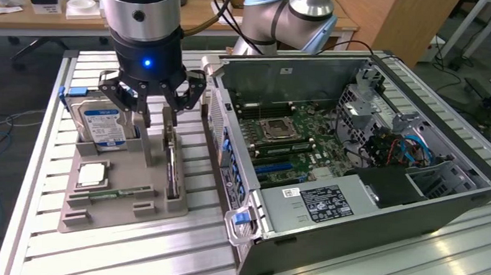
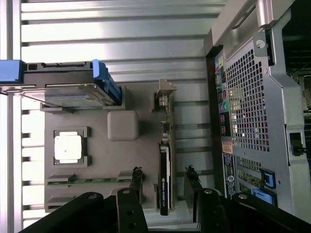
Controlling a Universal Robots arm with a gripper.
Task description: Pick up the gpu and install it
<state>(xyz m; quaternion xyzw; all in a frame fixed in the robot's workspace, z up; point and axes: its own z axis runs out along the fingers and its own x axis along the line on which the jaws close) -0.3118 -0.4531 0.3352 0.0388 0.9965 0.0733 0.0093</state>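
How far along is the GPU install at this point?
Done: nothing is installed; the gpu stands on edge in the grey tray. In hand: the open gripper hangs over the card, a finger on each side, not closed on it. Left: the pick-up itself and seating the card in the open computer case.

Nothing can be read (hard drive and computer case labels too small).

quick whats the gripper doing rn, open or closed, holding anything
Gripper: open, holding nothing. It sits astride the gpu, which stands on edge in the tray, with a gap on each side.
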